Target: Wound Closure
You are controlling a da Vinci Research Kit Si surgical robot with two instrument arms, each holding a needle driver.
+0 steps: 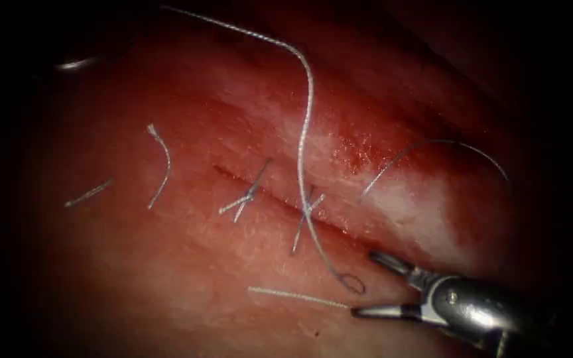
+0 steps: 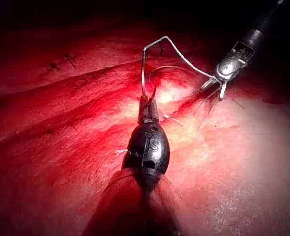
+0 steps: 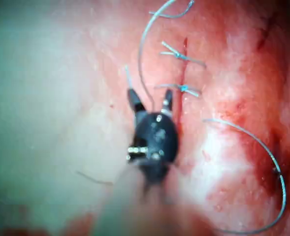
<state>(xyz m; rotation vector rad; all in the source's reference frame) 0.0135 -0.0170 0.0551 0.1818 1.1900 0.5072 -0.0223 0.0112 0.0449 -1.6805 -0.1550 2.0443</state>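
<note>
1. Endoscope view: the tissue [image 1: 167,278] carries a cut [image 1: 233,178] that runs from far left to near right.
2. The right tool [image 1: 363,283] hangs open at the cut's near right end and holds nothing. The left tool [image 2: 147,105] looks closed on the thread [image 1: 308,99].
3. A piece of thread lies free on the tissue, right of the cut.
4. Two stitches [image 1: 250,192] are tied. I judge another stitch is due, which calls for gripping the needle first.
</note>
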